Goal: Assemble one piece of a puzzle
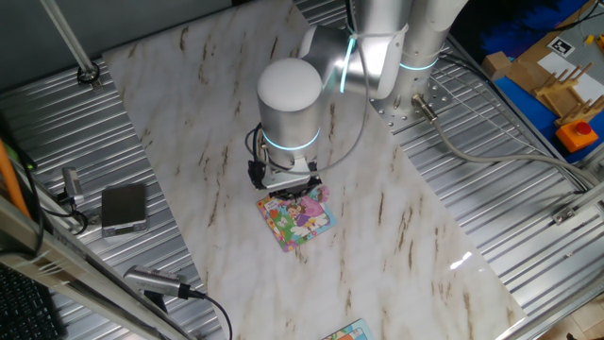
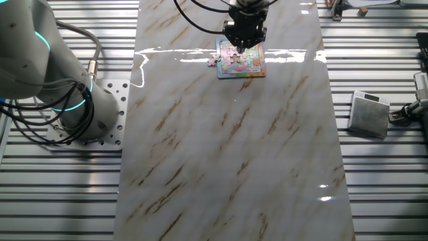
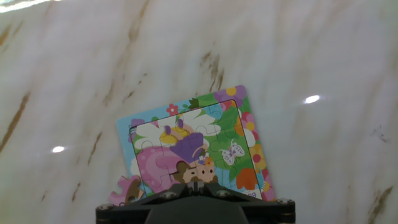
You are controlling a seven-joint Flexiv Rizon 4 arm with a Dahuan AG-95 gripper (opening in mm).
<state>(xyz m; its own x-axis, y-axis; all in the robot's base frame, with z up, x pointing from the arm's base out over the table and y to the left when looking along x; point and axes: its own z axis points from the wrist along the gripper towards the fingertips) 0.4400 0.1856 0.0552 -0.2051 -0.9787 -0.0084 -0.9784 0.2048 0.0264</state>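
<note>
Gripper (image 2: 244, 41): down over the puzzle's edge; its fingers are together.
Puzzle (image 3: 199, 152): flat on the marble table (image 2: 227, 147).
Piece (image 2: 213, 60): beside the puzzle's edge, on the table.

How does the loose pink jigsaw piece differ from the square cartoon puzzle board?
The loose pink jigsaw piece is tiny; the square cartoon puzzle board is far larger. The piece has an irregular outline, the board straight edges. The piece is mostly pink, the board many-coloured. Both lie flat on the marble table.
</note>
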